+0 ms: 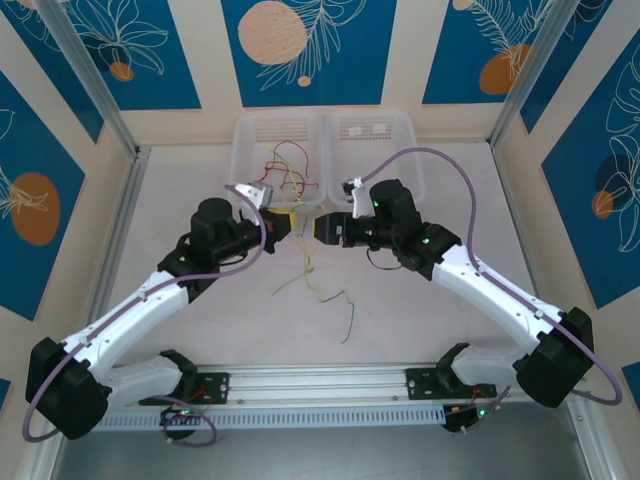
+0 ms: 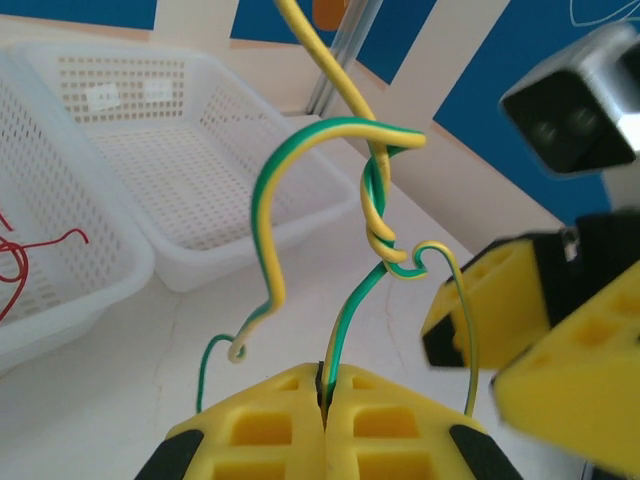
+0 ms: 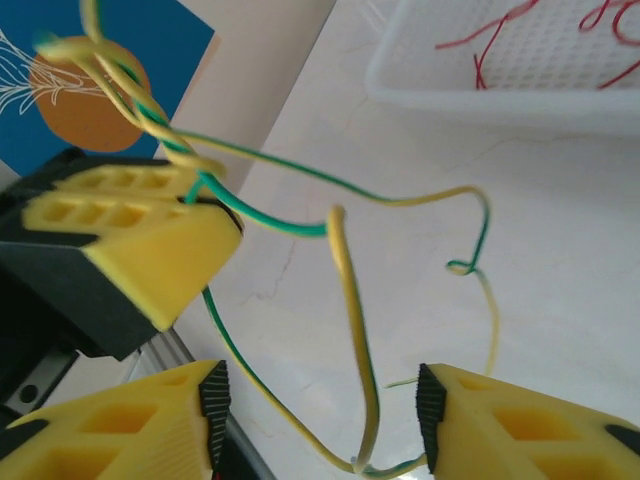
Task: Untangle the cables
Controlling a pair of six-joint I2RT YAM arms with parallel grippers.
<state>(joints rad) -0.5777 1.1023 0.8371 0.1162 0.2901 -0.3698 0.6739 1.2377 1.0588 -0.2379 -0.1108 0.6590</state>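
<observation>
Over the pale table (image 1: 400, 320), left fingers (image 2: 265, 425) pinch a yellow-green cable (image 2: 375, 210); right fingers (image 3: 520, 425) stand apart.

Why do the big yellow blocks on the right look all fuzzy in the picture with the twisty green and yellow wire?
Left wrist view: the twisted cables are in sharp focus, while the right arm's fingers look smeared, maybe motion blur or sitting too close to the lens. Right wrist view: the basket behind is soft too. Top view: even light, everything crisp.
</observation>
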